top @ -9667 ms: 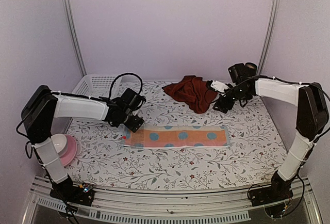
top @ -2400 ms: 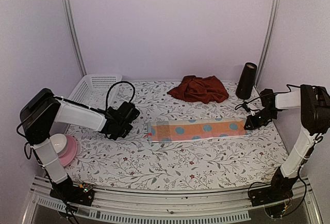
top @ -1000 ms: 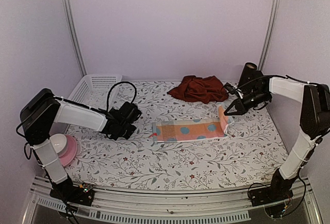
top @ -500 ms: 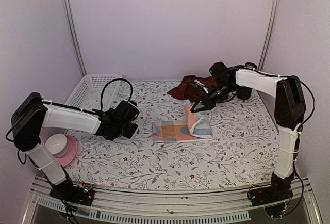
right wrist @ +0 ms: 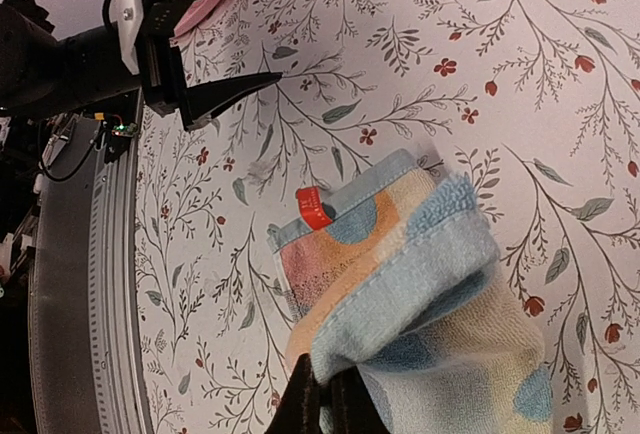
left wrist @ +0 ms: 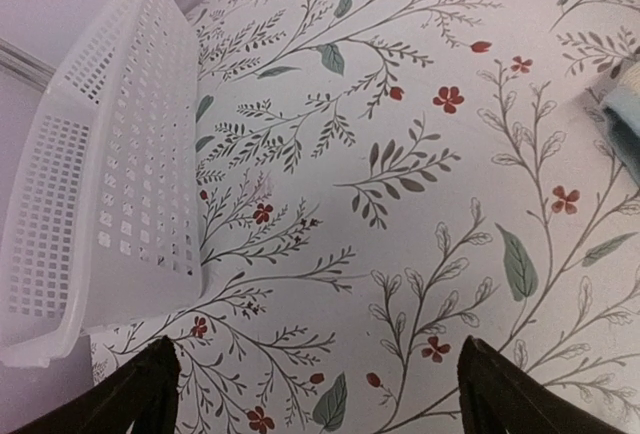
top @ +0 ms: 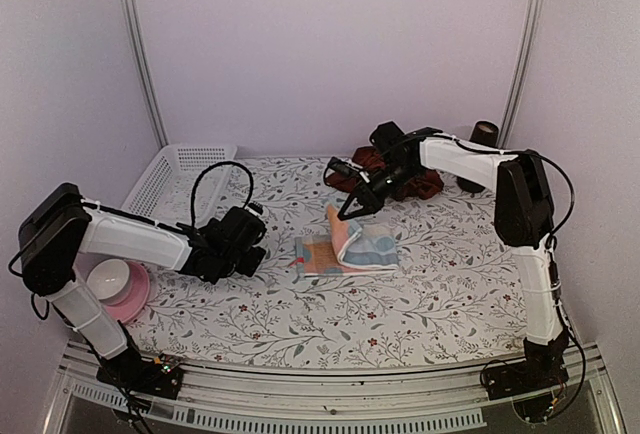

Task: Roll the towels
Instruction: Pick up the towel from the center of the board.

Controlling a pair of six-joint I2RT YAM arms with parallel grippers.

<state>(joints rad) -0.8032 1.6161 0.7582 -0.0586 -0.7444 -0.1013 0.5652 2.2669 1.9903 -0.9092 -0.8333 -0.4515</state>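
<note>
- Currently, your right gripper (top: 346, 213) (right wrist: 320, 397) has its jaws pinched tight on one end of the pastel checked cloth towel (top: 358, 244) (right wrist: 400, 294); that end is lifted off the table and curled over the rest of the strip
- You find the towel's other end lying flat on the floral-printed tablecloth (top: 400, 304), near the middle; its small red tag (right wrist: 313, 206) sits at that flat end
- Your left gripper (top: 243, 247) (left wrist: 315, 394) stands fully spread and holds nothing; it is just left of the checked towel, above bare tablecloth
- You see the plain dark maroon cloth towel (top: 425, 184) crumpled at the back, partly hidden by the right arm
- Your white perforated plastic basket (top: 170, 169) (left wrist: 90, 184) sits at the far left corner
</note>
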